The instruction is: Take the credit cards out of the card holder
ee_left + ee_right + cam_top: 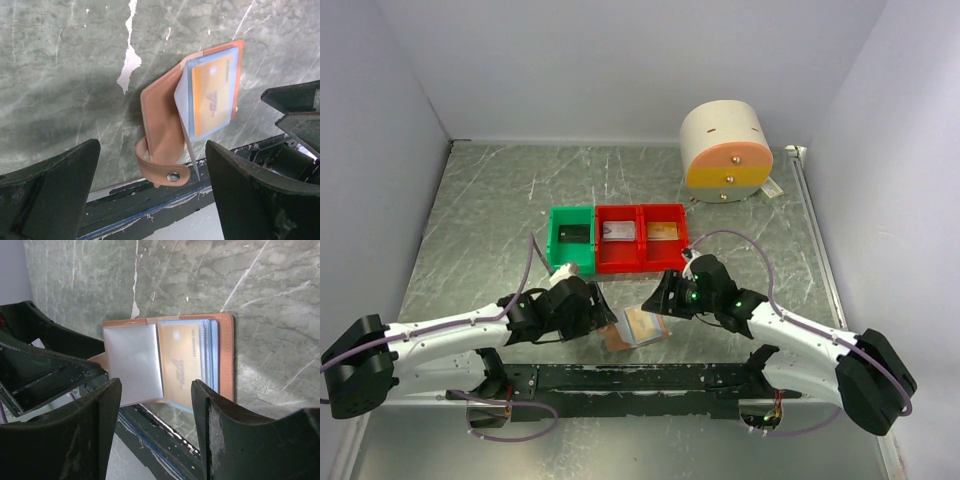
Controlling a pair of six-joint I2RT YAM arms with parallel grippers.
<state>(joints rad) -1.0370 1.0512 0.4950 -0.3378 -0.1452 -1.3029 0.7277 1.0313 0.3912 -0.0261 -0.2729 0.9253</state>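
while one gold card (180, 362) sits in its sleeve, we count the job as mostly done, not finished.
at the near edge of the table (480, 220), about its middle, the card holder (635, 328) lies open and flat between our two grippers. the left gripper (598, 312) hovers beside it with fingers wide apart and empty, and the right gripper (665, 295) is likewise apart, clamped on nothing we can see. more sleeves lie stacked under the gold card, contents unclear. farther in, toward the table's middle, the green bin (557, 240) holds a dark card (576, 233), and the red bins (620, 262) hold a silver-grey card (619, 231) and a gold-brown card (662, 232). so three are out, and at least one is left.
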